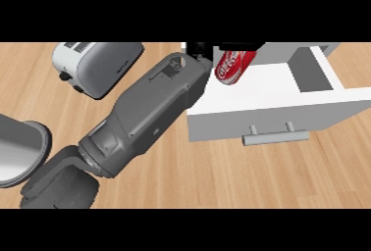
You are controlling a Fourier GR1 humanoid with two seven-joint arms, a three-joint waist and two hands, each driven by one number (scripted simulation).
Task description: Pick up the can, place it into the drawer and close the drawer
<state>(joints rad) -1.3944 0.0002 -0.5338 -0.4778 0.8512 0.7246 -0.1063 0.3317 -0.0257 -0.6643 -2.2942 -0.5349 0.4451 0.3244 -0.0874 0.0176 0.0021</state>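
Observation:
A red can [235, 66] with white lettering hangs tilted over the back left part of the open white drawer [232, 122]. My left hand [203, 49] is at the top edge of the view and is shut on the can's upper end, most of the hand being cut off there. Its grey forearm [148, 110] runs up from the lower left. The drawer's grey bar handle [276, 138] faces me. The can's lower end is close above the drawer floor; I cannot tell whether it touches. My right hand does not show.
A silver toaster [95, 66] stands on the wooden counter [239, 176] at the upper left, close to the forearm. A round grey metal vessel [18, 152] lies at the left edge. A raised white wall [313, 71] forms the drawer's right side.

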